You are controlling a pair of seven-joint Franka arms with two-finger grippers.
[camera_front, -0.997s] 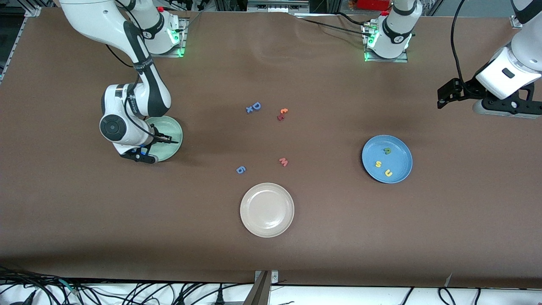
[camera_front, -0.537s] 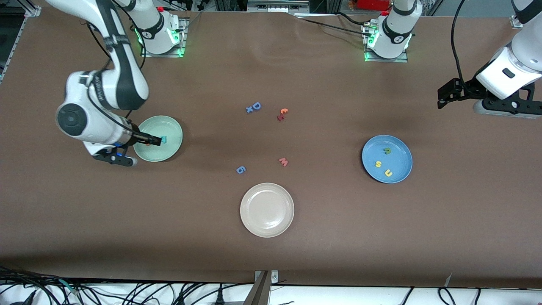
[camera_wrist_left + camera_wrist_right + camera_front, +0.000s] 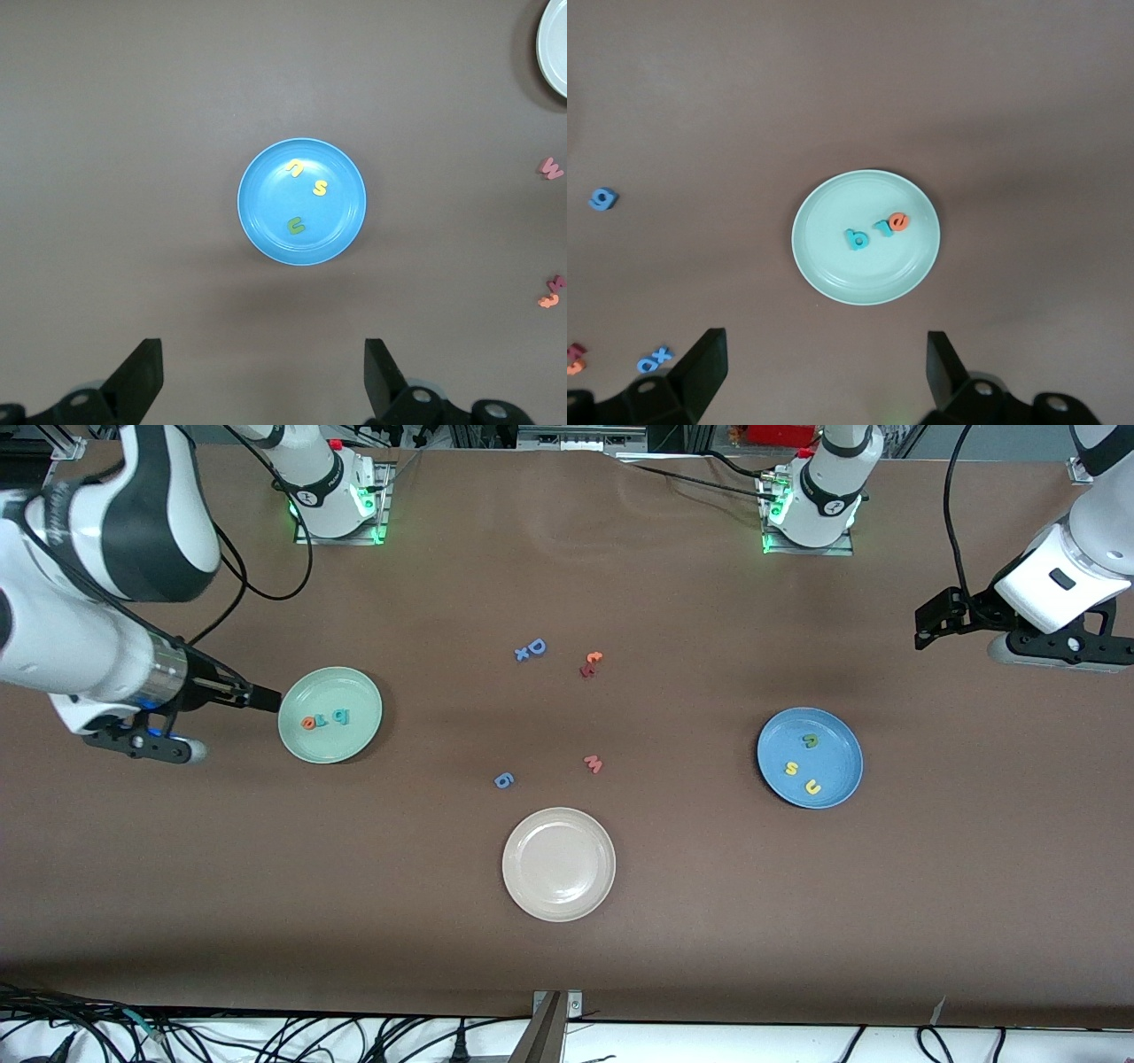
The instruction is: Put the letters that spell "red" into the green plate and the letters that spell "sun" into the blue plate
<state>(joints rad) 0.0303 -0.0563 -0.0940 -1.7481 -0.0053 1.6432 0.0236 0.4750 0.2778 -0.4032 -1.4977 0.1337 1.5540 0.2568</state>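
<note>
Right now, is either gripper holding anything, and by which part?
Nothing is held. The right gripper is open beside the green plate; the left gripper waits open, empty.

The table [image 3: 673,921] has a matt brown, cloth-like cover. The green plate [image 3: 354,686], blue plate [image 3: 837,731] and white plate [image 3: 558,903] look smooth and faintly glossy, like plastic.

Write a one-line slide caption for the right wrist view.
Green plate holding the teal "b", teal "r" and orange "e", seen between open fingers.
</note>
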